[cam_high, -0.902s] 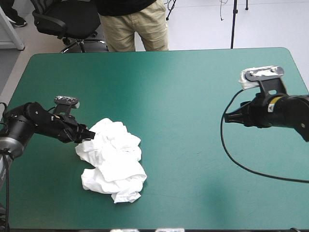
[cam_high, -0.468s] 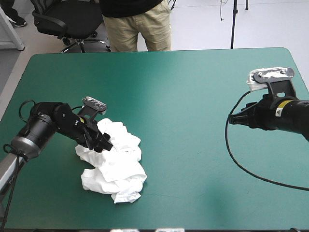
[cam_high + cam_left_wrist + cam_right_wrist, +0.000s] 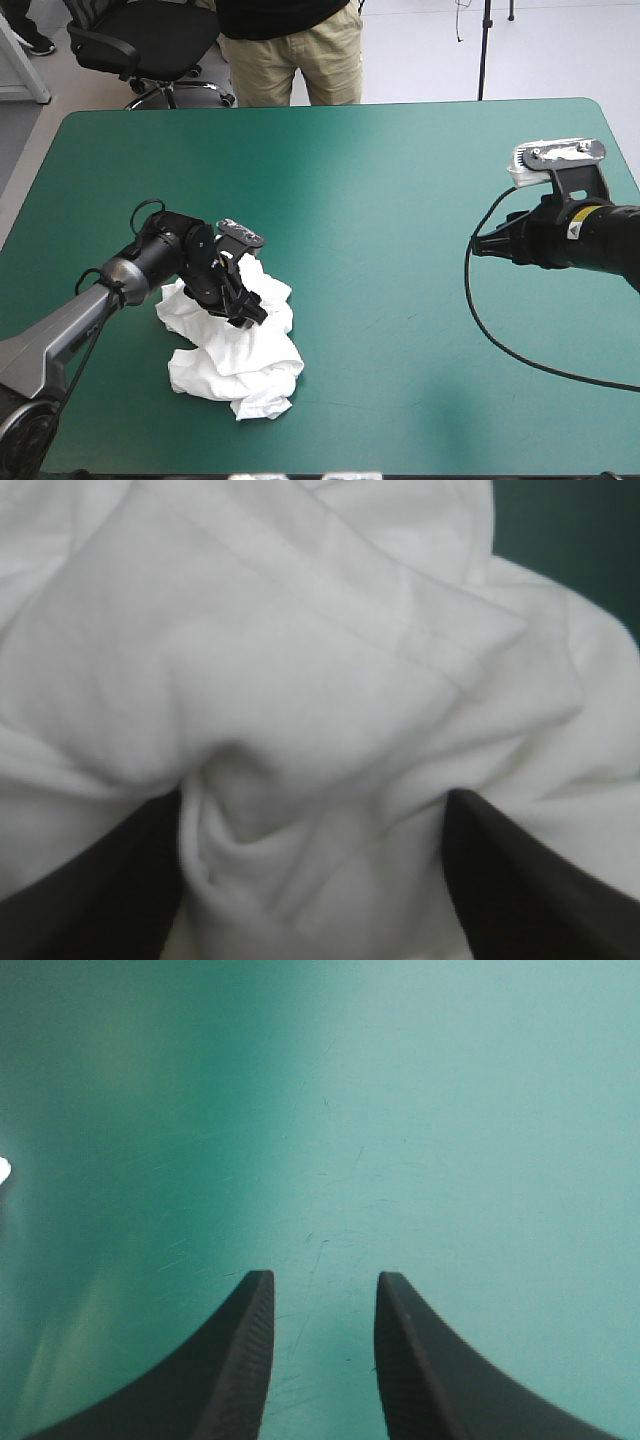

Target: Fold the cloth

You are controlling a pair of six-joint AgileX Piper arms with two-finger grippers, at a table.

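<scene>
T-shirt [image 3: 243, 352], crumpled, lies on the tabletop's [image 3: 380, 190] near-left part. Left gripper [image 3: 252, 313] presses into its top, jaws spread around a fold. Right gripper [image 3: 477, 246] hovers well apart from it, jaws parted.

- Left tool [image 3: 250, 308] [image 3: 312, 800]: jaws apart, pushed into the crumpled T-shirt [image 3: 240, 350] [image 3: 300, 660]. White folds fill the gap between them and block the way ahead.
- Past the heap, off to one side of the left tool: a corner of bare teal-green worktop [image 3: 380, 200] [image 3: 590, 540].
- Right tool [image 3: 478, 245] [image 3: 322, 1280]: jaws a little apart, gap free. Open worktop [image 3: 400, 1110] ahead and beneath.
- Between the tools: wide bare worktop. The heap is the only obstacle, well apart from the right tool.
</scene>
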